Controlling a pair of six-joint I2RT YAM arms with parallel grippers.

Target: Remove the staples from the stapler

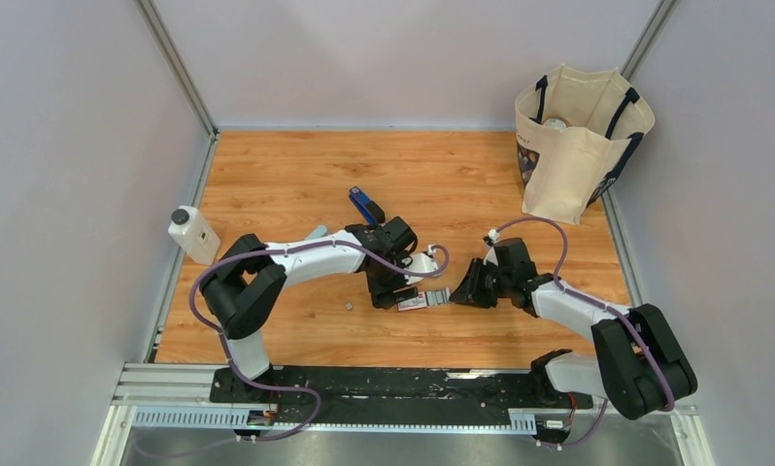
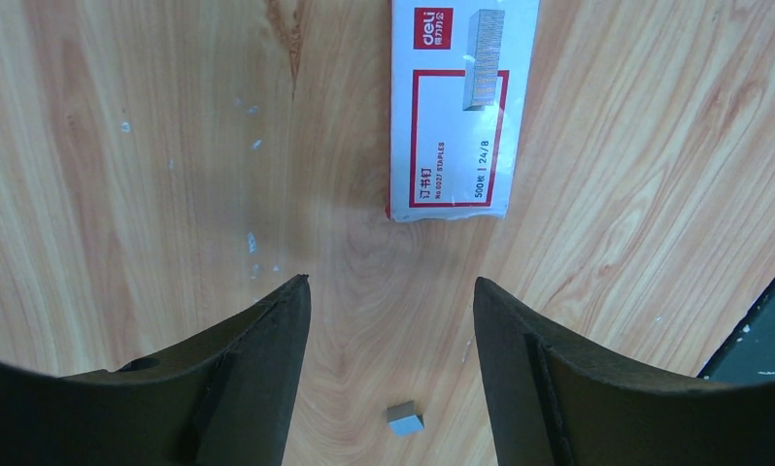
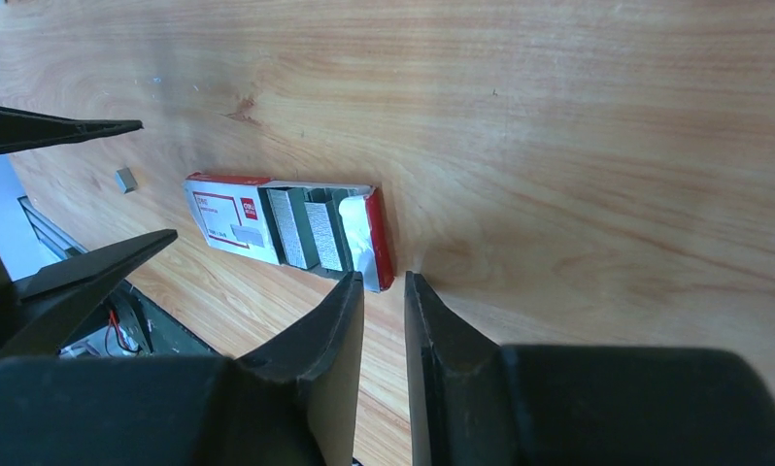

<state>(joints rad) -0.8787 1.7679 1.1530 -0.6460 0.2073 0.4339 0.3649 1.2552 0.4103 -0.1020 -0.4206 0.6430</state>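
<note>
Stapler [image 1: 366, 206], slim and dark blue, sits on the desk [image 1: 296, 175] on the far side of the left gripper's wrist. It is clear of both sets of fingers, and neither arm has hold of it.

The left gripper [image 2: 391, 291] hangs low over the wood with its jaws spread wide and nothing in them. Just inside that gap, close to the gripper's body, lies a small grey clump that I take to be the staples [image 2: 404, 418]. They are loose on the desk, but the unloading itself looks far from done. The wide stance reads as room left around the clump rather than a grip.

Straight ahead of those fingertips lies the red-and-white staple box [image 2: 452, 116].

The right gripper [image 3: 382, 277] is drawn nearly together, with a slim slit between the jaws and nothing in it. It is poised just beside the red end of the box, whose tray is slid out to show the spare strips [image 3: 306, 228]. That narrow set suits nudging or pinching the tray.

The box sits between the two grippers and they crowd each other, so either could knock it or scatter the clump.

A canvas bag [image 1: 578, 146] beyond the right gripper and a white bottle [image 1: 194, 233] out past the left arm are well apart and block nothing.
</note>
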